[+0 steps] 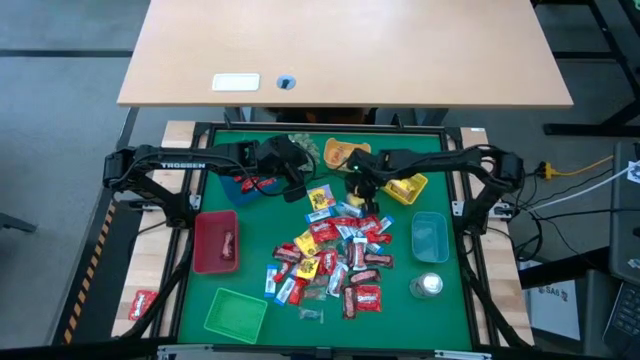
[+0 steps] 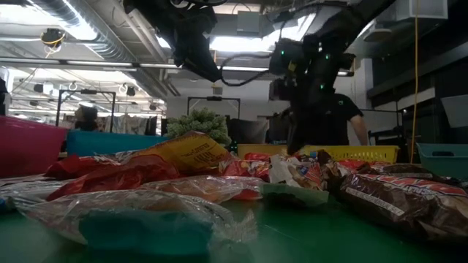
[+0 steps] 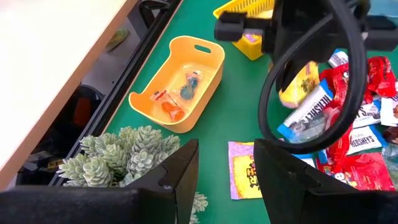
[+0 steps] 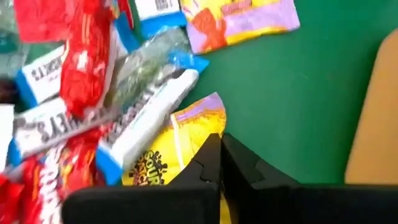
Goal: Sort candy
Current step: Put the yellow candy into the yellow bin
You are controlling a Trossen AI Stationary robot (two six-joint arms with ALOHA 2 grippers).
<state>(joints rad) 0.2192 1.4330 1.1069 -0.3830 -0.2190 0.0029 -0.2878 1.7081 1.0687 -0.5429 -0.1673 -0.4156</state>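
While the left gripper (image 3: 225,171) hangs open by the plant (image 3: 121,152), we note the right gripper (image 4: 221,149) closed on a yellow packet (image 4: 165,155) at the candy pile's (image 1: 335,255) far edge, mid-mat.

- The table mat (image 1: 400,300) is dark green.
- The candy (image 1: 335,260) is mostly red, with some yellow, some blue and white, and some brown.
- One packet (image 4: 168,152) is yellow with a purple edge.
- Another packet (image 3: 245,177) is purple and yellow too.
- A bar (image 4: 146,127) is silver with blue ends.
- The red tray (image 1: 214,241) is dark red.
- The green tray (image 1: 236,314) is bright green.
- The blue tray (image 1: 430,237) is light blue.
- The orange tray (image 3: 180,81) is a soft orange-yellow.
- The yellow basket (image 1: 408,188) is bright yellow.
- The plant (image 3: 118,155) is pale grey-green.
- The desk (image 1: 345,50) is light brown wood.
- Both arms (image 1: 170,160) are black.
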